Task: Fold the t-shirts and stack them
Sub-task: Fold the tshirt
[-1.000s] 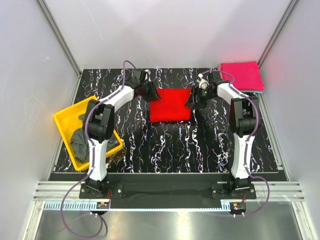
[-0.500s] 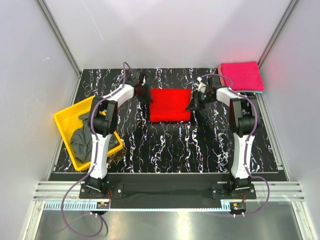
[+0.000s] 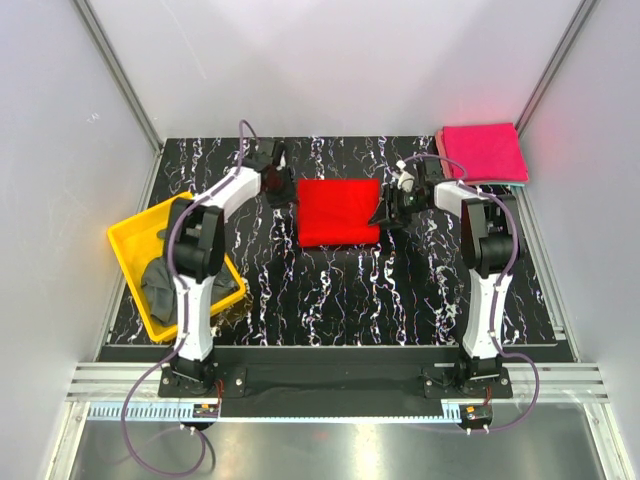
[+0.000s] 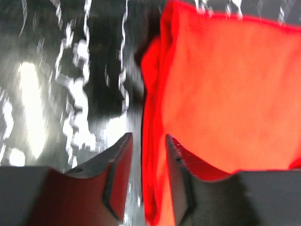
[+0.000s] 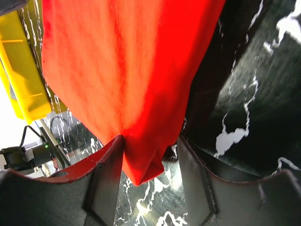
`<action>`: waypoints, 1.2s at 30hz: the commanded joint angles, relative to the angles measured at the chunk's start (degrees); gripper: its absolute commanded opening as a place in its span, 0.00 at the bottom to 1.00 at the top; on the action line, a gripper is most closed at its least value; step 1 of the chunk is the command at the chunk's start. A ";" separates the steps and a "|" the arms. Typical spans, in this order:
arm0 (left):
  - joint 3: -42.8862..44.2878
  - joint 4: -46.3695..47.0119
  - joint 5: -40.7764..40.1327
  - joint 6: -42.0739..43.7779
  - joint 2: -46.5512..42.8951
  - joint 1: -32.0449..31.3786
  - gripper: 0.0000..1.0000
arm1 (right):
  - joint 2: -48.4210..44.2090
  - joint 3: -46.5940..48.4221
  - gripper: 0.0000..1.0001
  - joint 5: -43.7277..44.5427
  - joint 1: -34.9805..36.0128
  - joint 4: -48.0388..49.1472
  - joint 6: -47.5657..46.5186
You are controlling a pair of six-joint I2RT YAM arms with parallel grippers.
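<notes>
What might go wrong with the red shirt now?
The right gripper has only a corner of the red shirt between its open jaws, so it may slip out when lifted. The left gripper lines up with just the shirt's layered edge; it might catch one layer and undo the fold.

The overhead view is bright and evenly lit, with only faint shadows on the table point(image 3: 330, 290) and a pale sheen on the metal strip point(image 3: 330, 450) at the front. The red shirt point(image 3: 340, 211) glows so strongly that its folds barely show. The left wrist view is smeared, perhaps by motion, and white glare spreads across its left side. The right wrist view is sharper on the cloth. There the right gripper point(image 5: 150, 141) is dark and soft, and the middle of the left edge is washed out.
</notes>
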 commanded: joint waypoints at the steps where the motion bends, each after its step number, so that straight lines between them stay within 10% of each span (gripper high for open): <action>1: -4.82 2.53 4.90 1.67 -10.85 0.18 0.41 | -4.53 -1.56 0.57 0.67 0.31 0.84 0.46; 17: -23.65 14.14 13.62 -0.26 -13.43 -2.10 0.44 | -4.98 -6.39 0.56 -3.37 1.46 3.83 1.33; 19: -24.17 15.71 15.82 -0.70 -12.20 -2.19 0.41 | -5.76 -7.53 0.45 -3.11 1.54 4.00 1.42; 23: -26.80 16.17 16.09 -1.23 -13.42 -2.28 0.00 | -10.41 -12.44 0.18 -0.30 1.98 3.83 3.17; 28: -32.15 13.70 12.40 -3.07 -18.52 -3.33 0.00 | -18.58 -24.29 0.03 3.83 2.60 6.72 7.30; 32: -36.47 14.40 12.92 -5.09 -22.21 -4.56 0.00 | -21.49 -30.38 0.04 5.68 4.44 10.32 10.11; 36: -37.97 13.53 12.75 -6.85 -25.20 -5.00 0.18 | -22.81 -31.18 0.27 9.19 4.71 10.60 11.88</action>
